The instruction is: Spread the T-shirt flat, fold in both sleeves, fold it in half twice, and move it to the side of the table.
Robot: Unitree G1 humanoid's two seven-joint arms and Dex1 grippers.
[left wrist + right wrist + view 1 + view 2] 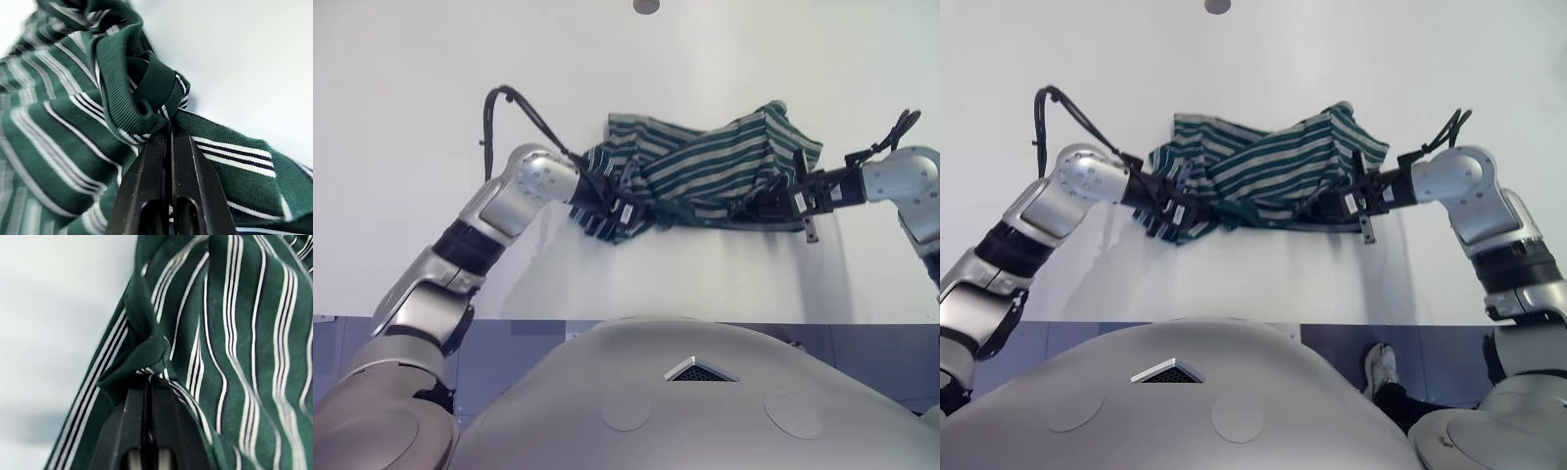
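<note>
Two pincers grip the T-shirt (705,162) at once, one at each end. The shirt is dark green with pale stripes. It lies bunched and rumpled on the white counter (401,108), not spread flat, and its cloth humps up in loose folds between the two grips.

At the shirt's left end, the left pincer (171,134) is pressed together on a rolled wad of ribbed edging. The dark ribbed band is twisted into a tight curl just past the pincer, and a striped band runs off from it to one side.

At the shirt's right end, the right pincer (148,382) is likewise pinched tight on a folded ribbed edge, with striped cloth rising beyond it.

Both arms come in at the shirt from its sides, their black wrists pointing inward along its near edge. A shadow lies on the counter under that near edge, but I cannot tell whether the edge is lifted clear of the surface.

Beyond the shirt, well apart from it, a small grey disc (646,6) sits on the counter.
</note>
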